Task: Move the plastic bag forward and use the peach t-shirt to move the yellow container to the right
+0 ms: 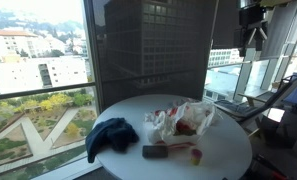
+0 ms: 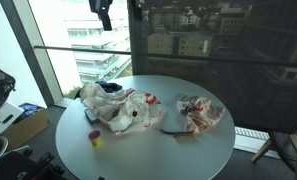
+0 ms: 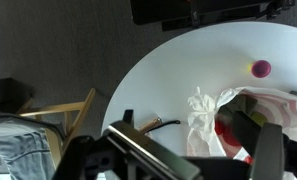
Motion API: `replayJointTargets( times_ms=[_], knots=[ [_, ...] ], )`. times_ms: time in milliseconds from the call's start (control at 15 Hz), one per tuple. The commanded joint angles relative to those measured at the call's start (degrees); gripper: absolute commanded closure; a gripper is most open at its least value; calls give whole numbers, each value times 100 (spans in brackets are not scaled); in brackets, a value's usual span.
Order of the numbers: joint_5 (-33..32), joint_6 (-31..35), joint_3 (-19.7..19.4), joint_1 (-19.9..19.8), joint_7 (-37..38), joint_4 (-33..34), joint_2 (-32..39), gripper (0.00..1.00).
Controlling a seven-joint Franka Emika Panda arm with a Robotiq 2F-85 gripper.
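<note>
1. Plastic bag (image 2: 123,112) — white, crumpled, with red showing through — lies on the round white table (image 2: 153,158). In an exterior view it sits on the left part of the tabletop, with a dark blue cloth (image 2: 110,88) touching its far edge.
2. The gripper (image 2: 104,20) hangs high above the table's far rim, well apart from everything on it. In the wrist view its fingers (image 3: 271,150) stand spread with nothing between them.
3. The step in hand is, by my reading, the first one: reaching the plastic bag. Come down over a raised fold rather than the flat skirt, since thin film is likely to slip out of a shallow pinch. Close on a bunched ridge.
4. Drag low and slowly so the contents ride along. Steer clear of the small yellow container (image 2: 95,140) near the bag's front corner — knocking it now would spoil the later push.
5. The peach t-shirt (image 2: 198,112), which I take to be the pale pinkish crumpled cloth with red marks, lies apart from the bag. A thin dark object (image 2: 173,128) lies between them.
6. For the later push, hold the shirt bunched into a broad pad behind the container. The container looks light and may tip or roll.
</note>
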Motion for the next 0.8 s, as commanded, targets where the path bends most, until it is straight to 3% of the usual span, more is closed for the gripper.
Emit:
replayJointTargets(
  times_ms=[0,333,533,733],
  knots=[
    [197,347,14,183,412,-593,360,0],
    [1189,1230,9,513,408,-1474,1083,0],
    [1275,2697,57,528,567,-1967,1551,0],
    [1516,3684,-2,541,514,-2108,2082,0]
  ],
)
